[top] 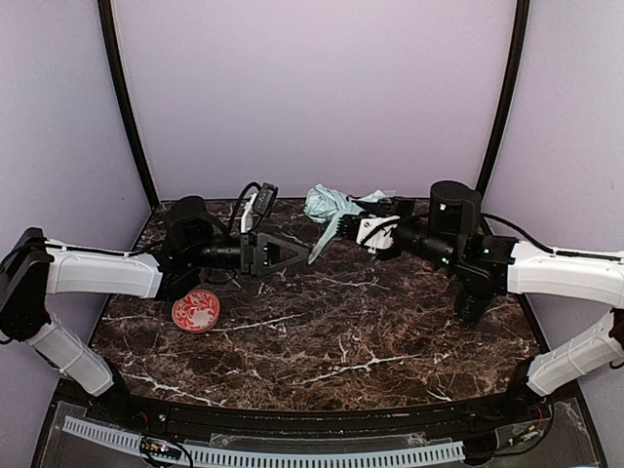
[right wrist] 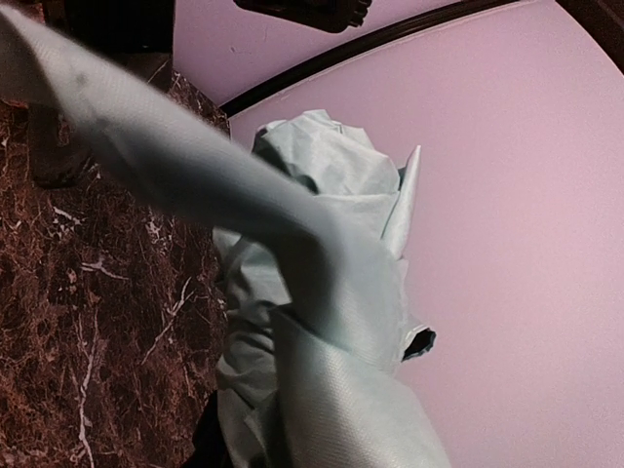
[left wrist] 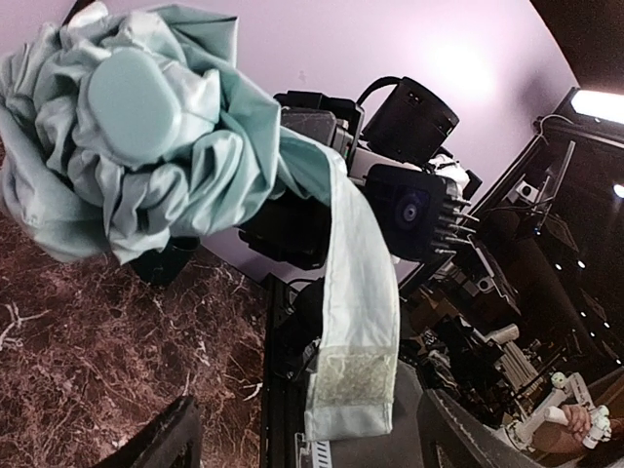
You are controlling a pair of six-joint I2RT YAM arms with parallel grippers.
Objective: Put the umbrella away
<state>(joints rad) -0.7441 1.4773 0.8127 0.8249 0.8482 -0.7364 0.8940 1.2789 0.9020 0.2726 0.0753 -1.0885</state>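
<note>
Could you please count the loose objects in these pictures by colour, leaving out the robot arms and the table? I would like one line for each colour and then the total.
Mint green: 1 (umbrella)
Red: 1 (round disc)
Dark green: 1 (cup)
Total: 3

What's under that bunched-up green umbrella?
Below the umbrella its strap hangs loose over the dark marble table. The right gripper holding it is mostly clear of the fabric, so its black fingers can be seen.
</note>
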